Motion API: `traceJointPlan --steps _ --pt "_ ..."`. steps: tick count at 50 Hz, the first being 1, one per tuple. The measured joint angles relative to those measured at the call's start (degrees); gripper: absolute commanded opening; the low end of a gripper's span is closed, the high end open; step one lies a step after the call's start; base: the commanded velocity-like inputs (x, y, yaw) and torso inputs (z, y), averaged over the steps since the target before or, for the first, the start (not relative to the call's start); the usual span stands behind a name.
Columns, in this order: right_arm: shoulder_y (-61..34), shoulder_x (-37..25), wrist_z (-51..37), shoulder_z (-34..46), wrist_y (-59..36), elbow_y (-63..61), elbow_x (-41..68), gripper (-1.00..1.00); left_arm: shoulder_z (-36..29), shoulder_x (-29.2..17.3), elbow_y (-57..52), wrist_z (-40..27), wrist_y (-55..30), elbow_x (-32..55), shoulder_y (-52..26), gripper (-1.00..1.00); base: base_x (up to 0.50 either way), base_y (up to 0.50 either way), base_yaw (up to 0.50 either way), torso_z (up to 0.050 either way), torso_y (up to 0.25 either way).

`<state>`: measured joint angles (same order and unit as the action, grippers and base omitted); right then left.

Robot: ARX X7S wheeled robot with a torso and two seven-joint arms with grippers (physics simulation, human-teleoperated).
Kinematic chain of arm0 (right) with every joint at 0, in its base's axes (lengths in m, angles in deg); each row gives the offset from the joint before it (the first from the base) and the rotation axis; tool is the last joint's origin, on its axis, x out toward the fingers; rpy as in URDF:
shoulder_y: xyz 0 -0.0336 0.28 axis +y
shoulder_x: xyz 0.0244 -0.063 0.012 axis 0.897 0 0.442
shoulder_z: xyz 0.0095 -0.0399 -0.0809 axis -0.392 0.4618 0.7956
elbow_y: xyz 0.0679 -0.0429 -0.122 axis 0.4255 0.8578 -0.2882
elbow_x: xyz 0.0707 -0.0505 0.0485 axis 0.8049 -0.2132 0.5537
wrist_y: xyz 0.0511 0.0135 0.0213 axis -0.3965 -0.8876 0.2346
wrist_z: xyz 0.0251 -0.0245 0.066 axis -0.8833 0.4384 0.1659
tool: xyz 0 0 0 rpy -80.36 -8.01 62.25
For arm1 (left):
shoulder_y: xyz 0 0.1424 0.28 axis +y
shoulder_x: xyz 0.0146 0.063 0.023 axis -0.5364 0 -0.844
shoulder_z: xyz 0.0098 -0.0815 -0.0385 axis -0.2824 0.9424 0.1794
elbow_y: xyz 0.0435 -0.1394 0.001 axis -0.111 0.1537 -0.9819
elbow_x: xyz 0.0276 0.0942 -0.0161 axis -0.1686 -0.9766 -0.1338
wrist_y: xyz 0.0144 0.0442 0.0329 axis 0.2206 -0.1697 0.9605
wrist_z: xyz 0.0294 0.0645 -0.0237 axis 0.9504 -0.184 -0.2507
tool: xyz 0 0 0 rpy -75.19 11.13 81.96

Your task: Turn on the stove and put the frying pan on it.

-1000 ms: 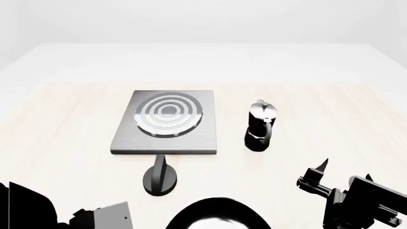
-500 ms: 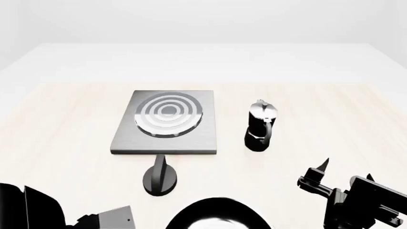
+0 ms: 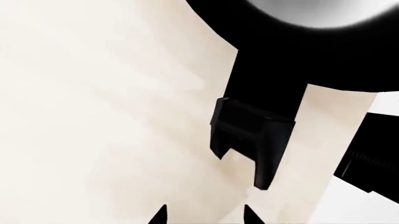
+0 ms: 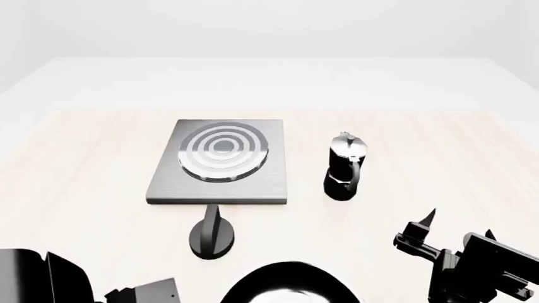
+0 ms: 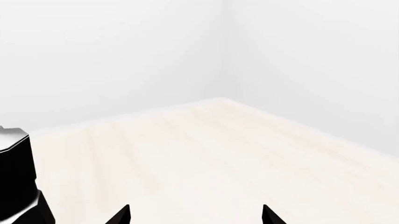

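Toward the far middle of the pale wood bench (image 4: 84, 164) I see the stove (image 4: 221, 169), a flat grey square plate with its ringed burner, lying flat and with nothing on it. Its black round knob (image 4: 212, 235) stands apart from it, just on the near side of the plate's near edge, with its fin-like grip upright. At the near edge of the bench, close to my torso, the frying pan (image 4: 286, 285) shows only as a black arc with a pale patch inside, cut off by the bottom of my head view. On my left wrist camera the pan's dark rim (image 3: 324, 51) and pale inside fill one corner, and its long black handle (image 3: 262, 135) runs out over the bench toward my left fingers (image 3: 203, 215); I see only two black tips there, set apart, with nothing between them and no contact with the handle. A black-and-silver moka pot (image 4: 344, 165) stands upright beside the stove's right side, clear of it. My right fingers (image 5: 196, 214) show two tips spread wide over bare bench, holding nothing, with the moka pot's body (image 5: 16, 182) off to one side.
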<state>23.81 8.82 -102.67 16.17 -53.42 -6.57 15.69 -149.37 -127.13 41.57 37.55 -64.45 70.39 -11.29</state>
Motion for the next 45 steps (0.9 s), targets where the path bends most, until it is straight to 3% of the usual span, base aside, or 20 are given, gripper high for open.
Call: traceJointPlan --steps 12,30,45 --pt "0.0 -0.1 -0.2 0.0 0.1 0.0 0.0 1.0 0.4 -0.7 -2.0 -0.9 -0.6 0.8 -0.4 -1.0 0.0 0.0 0.0 0.0 0.0" --pt "-0.2 -0.3 -0.5 0.2 0.1 0.0 0.1 1.0 6.2 -5.5 -12.0 -6.1 -4.9 12.0 -7.1 -1.0 0.0 0.0 0.0 0.0 0.0" --pt "-0.2 -0.3 -0.6 0.3 0.4 0.4 0.1 1.0 10.3 -9.7 -11.7 -10.0 -2.1 17.8 -9.6 -1.0 0.0 0.0 0.0 0.0 0.0"
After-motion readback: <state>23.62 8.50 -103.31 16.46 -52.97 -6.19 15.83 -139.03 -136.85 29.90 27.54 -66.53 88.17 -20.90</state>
